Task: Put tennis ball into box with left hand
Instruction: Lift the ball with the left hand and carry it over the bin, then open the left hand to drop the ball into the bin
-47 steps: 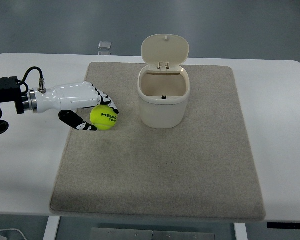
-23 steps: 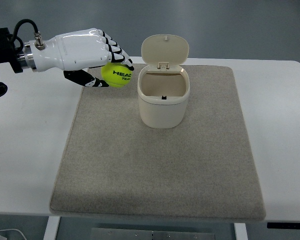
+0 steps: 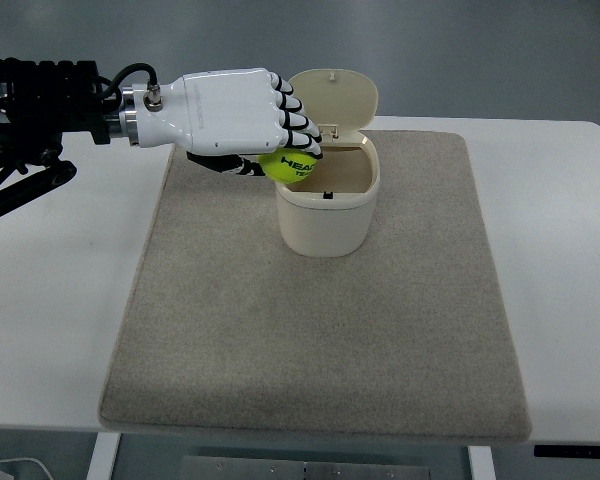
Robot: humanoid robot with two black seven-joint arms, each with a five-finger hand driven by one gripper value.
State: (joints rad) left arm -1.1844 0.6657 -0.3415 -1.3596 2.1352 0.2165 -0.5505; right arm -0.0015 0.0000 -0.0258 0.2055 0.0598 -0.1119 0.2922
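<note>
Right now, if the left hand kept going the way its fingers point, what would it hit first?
Probably the raised lid of the box. The left hand, shut on the ball, points right over the opening; height is unclear from above, so it might pass in front.

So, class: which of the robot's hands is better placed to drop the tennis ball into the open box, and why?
Left. The left hand already grips the tennis ball and holds it at the left rim of the open box. No right hand shows in the picture.

Yellow-green tennis ball (image 3: 289,165) hangs above cream, open-lidded box's (image 3: 326,215) left rim.
</note>
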